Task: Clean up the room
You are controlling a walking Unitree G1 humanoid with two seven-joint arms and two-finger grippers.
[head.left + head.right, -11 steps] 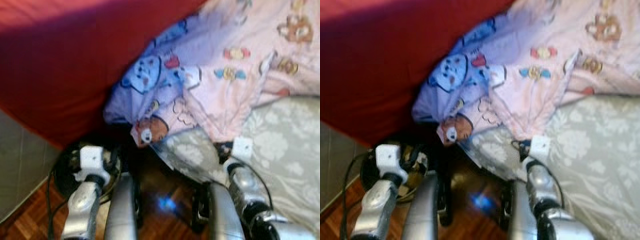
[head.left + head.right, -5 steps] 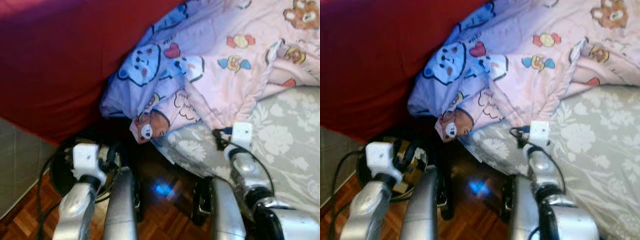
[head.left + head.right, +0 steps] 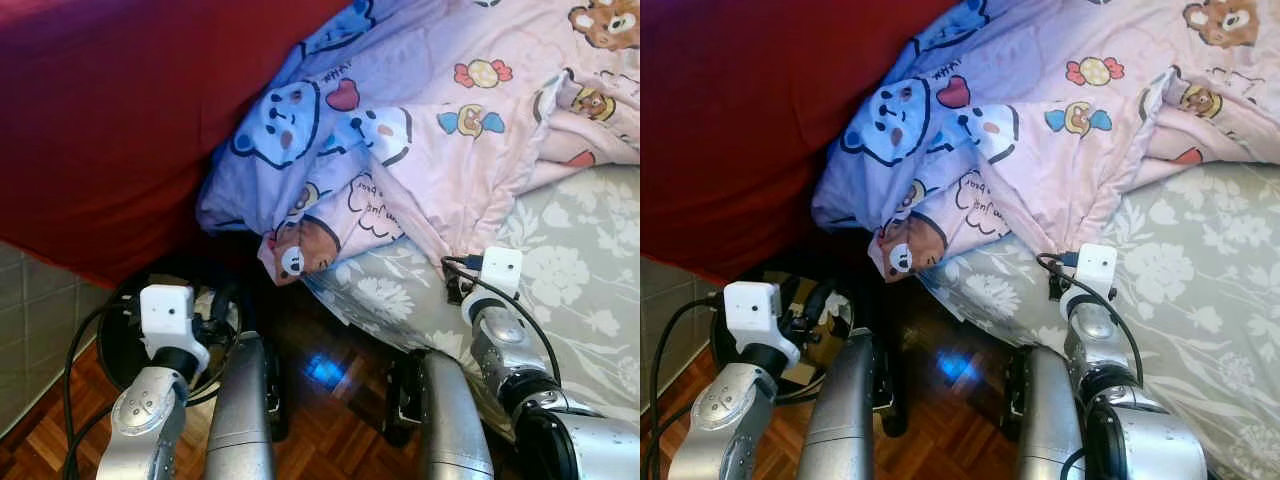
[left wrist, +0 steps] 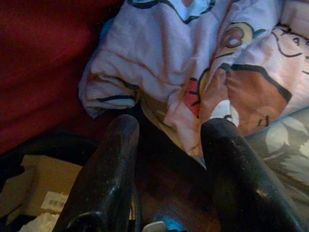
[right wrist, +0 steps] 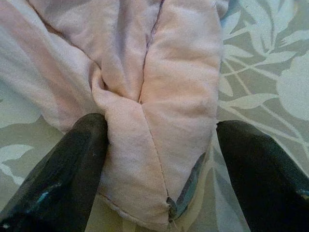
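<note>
A pink and lavender blanket (image 3: 430,130) printed with cartoon bears lies crumpled on the bed, one corner hanging over the edge. My right gripper (image 5: 164,130) is open, its fingers (image 5: 82,145) standing either side of a pink fold (image 5: 159,87) of the blanket on the grey floral sheet (image 5: 260,77). My left gripper (image 4: 170,130) is open and low beside the bed, pointing at the hanging corner with a brown bear (image 4: 251,92). In the eye views the left wrist (image 3: 166,315) hangs over a bin and the right wrist (image 3: 498,275) sits at the blanket's edge.
A red cover (image 3: 110,120) drapes the bed on the left. A round black bin (image 3: 118,345) holding cardboard and paper stands on the wooden floor (image 3: 330,420) under my left arm. The grey floral sheet (image 3: 580,270) spreads to the right. Grey wall tiles (image 3: 20,330) border the far left.
The picture has shifted and sharpened as the camera settled. Both wrists stay in about the same place relative to the blanket and the bin.
</note>
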